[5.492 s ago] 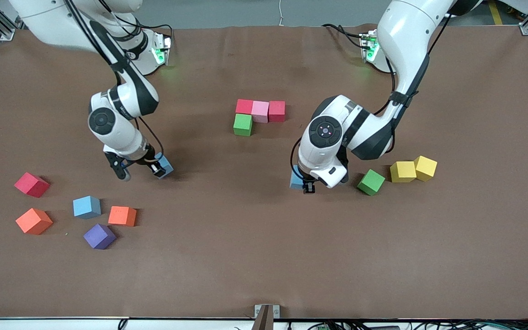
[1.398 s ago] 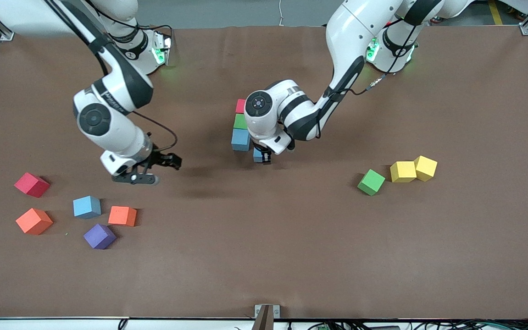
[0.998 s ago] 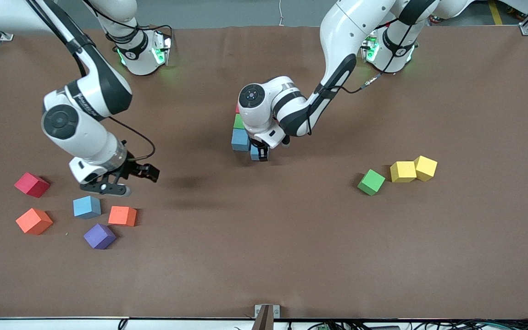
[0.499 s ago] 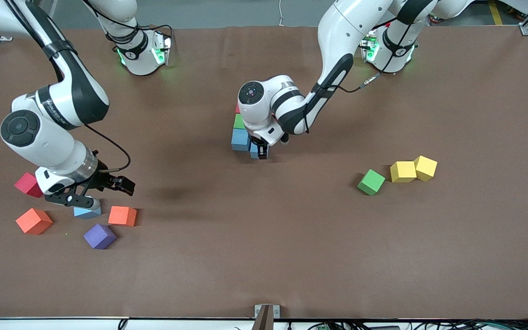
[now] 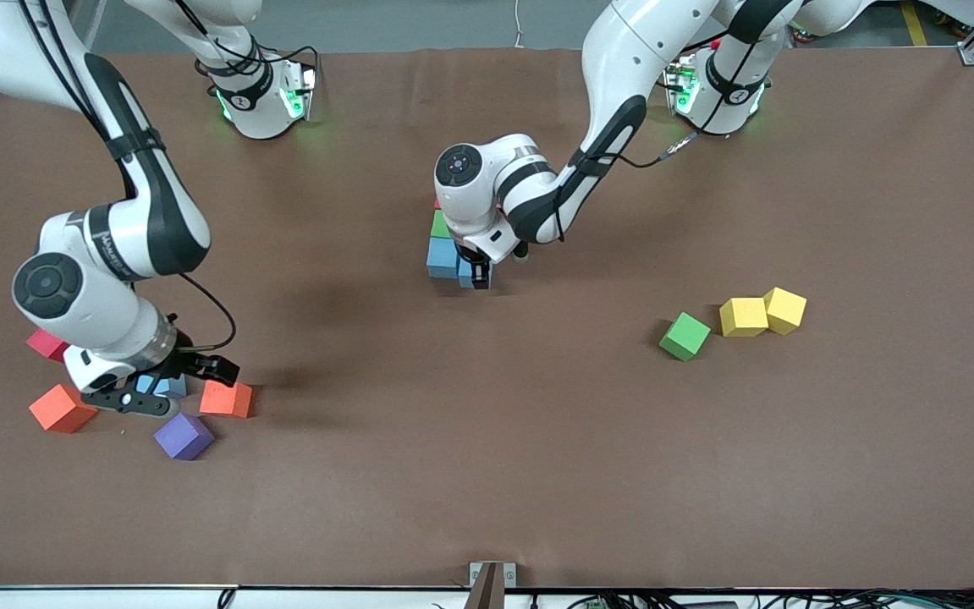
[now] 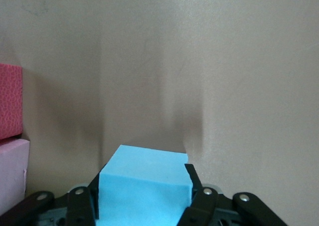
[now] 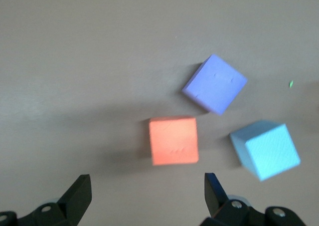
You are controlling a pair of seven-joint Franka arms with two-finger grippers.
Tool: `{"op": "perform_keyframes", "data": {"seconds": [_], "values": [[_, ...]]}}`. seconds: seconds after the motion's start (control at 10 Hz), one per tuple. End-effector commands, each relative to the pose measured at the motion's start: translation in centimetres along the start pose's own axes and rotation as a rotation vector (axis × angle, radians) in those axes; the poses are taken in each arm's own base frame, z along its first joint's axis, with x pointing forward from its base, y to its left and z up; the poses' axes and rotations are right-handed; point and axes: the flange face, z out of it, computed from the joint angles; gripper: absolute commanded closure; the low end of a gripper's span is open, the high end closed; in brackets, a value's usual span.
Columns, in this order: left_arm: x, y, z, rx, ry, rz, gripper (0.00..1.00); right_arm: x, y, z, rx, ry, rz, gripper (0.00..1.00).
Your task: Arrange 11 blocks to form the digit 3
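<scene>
My left gripper (image 5: pixel 476 275) is shut on a light blue block (image 6: pixel 144 186), low beside another light blue block (image 5: pixel 442 258) at mid-table. That block lines up with a green block (image 5: pixel 440 224) and a red one (image 5: pixel 437 203) that the arm mostly hides. The left wrist view also shows a red block (image 6: pixel 10 101) and a pink block (image 6: pixel 12 171). My right gripper (image 5: pixel 173 385) hangs open over loose blocks: orange (image 7: pixel 173 140), purple (image 7: pixel 215 84) and light blue (image 7: pixel 265 149). Nothing sits between its fingers.
Toward the right arm's end also lie a red block (image 5: pixel 46 345) and a second orange block (image 5: pixel 62 408). Toward the left arm's end sit a green block (image 5: pixel 685 337) and two touching yellow blocks (image 5: pixel 743 317) (image 5: pixel 785 309).
The right arm has swung up and out over the loose blocks, gripper now open wider. The left gripper has edged its light blue block closer to the one on the table.
</scene>
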Motion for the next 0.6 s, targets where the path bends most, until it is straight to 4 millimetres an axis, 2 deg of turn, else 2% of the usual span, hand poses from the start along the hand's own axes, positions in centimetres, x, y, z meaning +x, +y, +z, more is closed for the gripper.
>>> {"op": "perform_keyframes", "data": {"seconds": [0.0, 0.1, 0.3, 0.4, 0.5], "values": [[0.0, -1.5, 0.7, -0.012, 0.018, -0.055, 1.00, 1.2, 0.2, 2.2, 0.029, -0.001, -0.105, 0.00], [0.0, -1.6, 0.8, -0.012, 0.020, -0.062, 1.00, 1.1, 0.5, 2.7, 0.011, -0.003, -0.110, 0.00], [-0.3, -2.6, 1.2, -0.007, 0.028, -0.052, 1.00, 0.9, 0.2, 6.9, 0.000, -0.005, -0.141, 0.00], [-0.3, -2.8, 1.3, -0.005, 0.030, -0.051, 1.00, 0.5, 0.2, 8.2, -0.003, -0.021, -0.169, 0.00], [-0.3, -2.8, 1.3, -0.005, 0.030, -0.056, 1.00, 0.4, 0.5, 8.3, -0.008, -0.026, -0.181, 0.00]]}}
